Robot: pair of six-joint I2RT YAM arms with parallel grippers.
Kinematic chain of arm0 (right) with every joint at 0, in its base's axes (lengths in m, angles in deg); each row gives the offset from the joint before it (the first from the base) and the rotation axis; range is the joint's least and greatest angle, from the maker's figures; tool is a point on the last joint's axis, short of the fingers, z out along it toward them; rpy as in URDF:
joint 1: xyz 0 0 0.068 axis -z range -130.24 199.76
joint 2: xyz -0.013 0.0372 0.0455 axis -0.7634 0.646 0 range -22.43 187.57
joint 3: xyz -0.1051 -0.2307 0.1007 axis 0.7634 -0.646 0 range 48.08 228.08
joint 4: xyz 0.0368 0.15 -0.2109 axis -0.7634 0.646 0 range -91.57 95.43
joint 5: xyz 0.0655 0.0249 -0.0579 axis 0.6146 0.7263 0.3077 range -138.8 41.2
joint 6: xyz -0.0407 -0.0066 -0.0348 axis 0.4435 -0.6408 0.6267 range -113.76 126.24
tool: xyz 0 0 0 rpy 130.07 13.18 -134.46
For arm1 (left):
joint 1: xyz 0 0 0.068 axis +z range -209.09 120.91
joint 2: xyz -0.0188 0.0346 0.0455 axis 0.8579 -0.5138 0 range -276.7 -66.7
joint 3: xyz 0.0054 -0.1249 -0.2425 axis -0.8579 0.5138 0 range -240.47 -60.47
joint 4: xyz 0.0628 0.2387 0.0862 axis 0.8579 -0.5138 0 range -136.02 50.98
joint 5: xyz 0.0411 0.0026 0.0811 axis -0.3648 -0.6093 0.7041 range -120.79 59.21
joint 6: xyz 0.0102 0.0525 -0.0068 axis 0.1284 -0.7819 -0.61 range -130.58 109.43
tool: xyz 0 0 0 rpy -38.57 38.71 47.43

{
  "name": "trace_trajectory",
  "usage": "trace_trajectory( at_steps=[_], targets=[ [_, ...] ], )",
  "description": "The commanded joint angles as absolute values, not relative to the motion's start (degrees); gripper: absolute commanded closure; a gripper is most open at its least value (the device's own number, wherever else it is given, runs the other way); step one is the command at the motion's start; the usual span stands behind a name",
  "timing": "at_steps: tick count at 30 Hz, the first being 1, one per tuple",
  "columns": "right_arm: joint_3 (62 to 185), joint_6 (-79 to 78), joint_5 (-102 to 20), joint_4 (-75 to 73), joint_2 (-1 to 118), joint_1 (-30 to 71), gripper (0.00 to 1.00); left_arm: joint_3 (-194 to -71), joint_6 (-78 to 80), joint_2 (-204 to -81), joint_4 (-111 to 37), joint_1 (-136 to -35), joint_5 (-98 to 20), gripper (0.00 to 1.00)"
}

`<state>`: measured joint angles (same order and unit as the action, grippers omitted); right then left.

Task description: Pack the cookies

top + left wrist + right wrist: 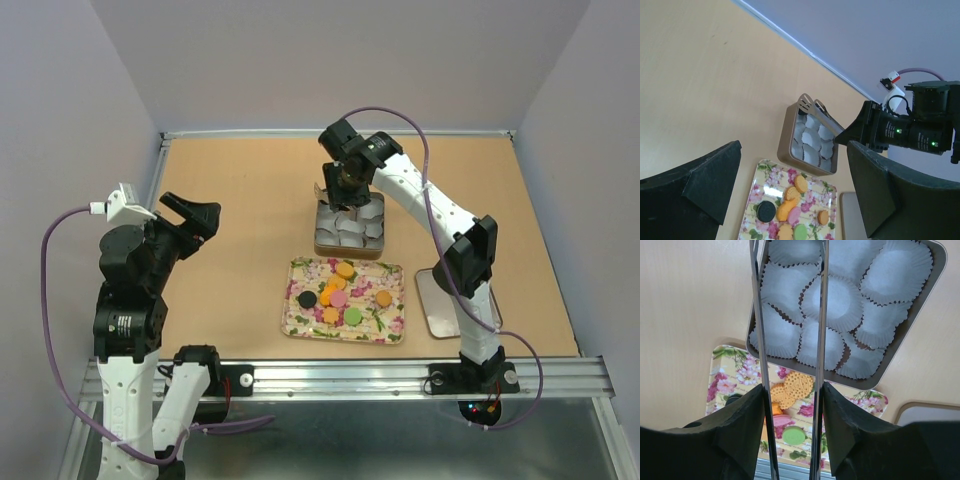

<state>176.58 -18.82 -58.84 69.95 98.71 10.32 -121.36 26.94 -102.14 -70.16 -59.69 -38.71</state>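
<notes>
While over tin (348, 254), tongs (821, 315) in right tool (347, 190) — cookies (338, 298) mostly bunched together on tray (291, 325)

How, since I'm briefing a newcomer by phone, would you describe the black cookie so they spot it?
Find the floral tray on the robot's side of the tin of paper cups. The black cookie lies farthest left on it, the only dark one among orange, yellow, pink and green.

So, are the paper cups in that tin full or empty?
Empty. The right wrist view shows the paper cups bare inside; the cookies all lie on the floral tray.
</notes>
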Motion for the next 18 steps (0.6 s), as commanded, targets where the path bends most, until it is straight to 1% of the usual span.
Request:
trace_trajectory(
  at_steps=[1,7,12,17,18],
  targets=[
    [177.3,-18.3,-59.5,67.3,97.1,10.0,0.48,-123.8,25.8,-102.5,-68.6,-59.5,-39.0,0.01],
    [177.1,-18.5,-60.3,67.4,95.2,10.1,0.48,-123.9,26.0,-103.0,-68.3,-59.5,-39.4,0.01],
    [175.5,-18.9,-59.7,69.3,90.4,10.0,0.48,-124.5,25.5,-103.7,-68.0,-59.5,-39.4,0.01],
    [165.9,-20.0,-56.8,69.3,80.5,9.4,0.48,-125.5,24.8,-105.8,-68.2,-59.5,-39.9,0.01],
    [161.7,-20.2,-56.9,69.3,78.8,9.1,0.48,-125.4,24.8,-106.1,-68.1,-59.5,-40.0,0.01]
  ],
)
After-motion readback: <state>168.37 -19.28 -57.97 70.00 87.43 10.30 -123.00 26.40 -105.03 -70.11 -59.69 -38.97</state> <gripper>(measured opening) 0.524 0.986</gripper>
